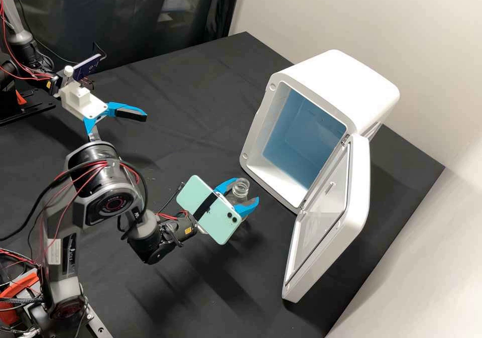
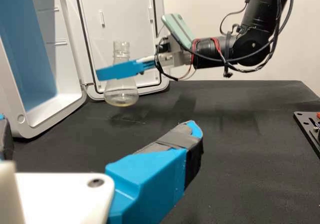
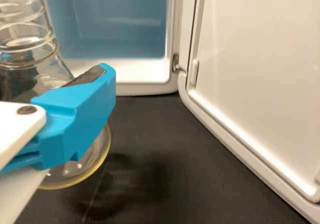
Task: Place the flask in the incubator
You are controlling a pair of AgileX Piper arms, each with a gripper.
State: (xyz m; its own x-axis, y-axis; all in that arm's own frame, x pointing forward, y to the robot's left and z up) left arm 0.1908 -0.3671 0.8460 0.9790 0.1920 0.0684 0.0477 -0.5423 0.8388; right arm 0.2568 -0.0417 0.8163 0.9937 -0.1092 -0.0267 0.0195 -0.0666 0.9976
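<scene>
Black laboratory bench (image 1: 201,102), white wall (image 1: 351,16) behind. White, blue-lined incubator box (image 1: 346,84), door (image 1: 346,212) swung open. Right gripper (image 1: 246,192) clamps clear glass conical flask (image 1: 241,185) just above the bench, before the opening. Left gripper (image 1: 119,124): 2 fingers apart, well away.

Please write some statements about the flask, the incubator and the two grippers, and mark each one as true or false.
1. The door of the incubator is open. True.
2. The flask is already inside the incubator. False: it is outside, in front of the opening.
3. The left gripper grips the flask. False: the right gripper has its jaws shut on it; the left one's jaws are open and empty.
4. The incubator's inner walls are blue. True.
5. The flask lies on its side. False: it is upright.
</scene>
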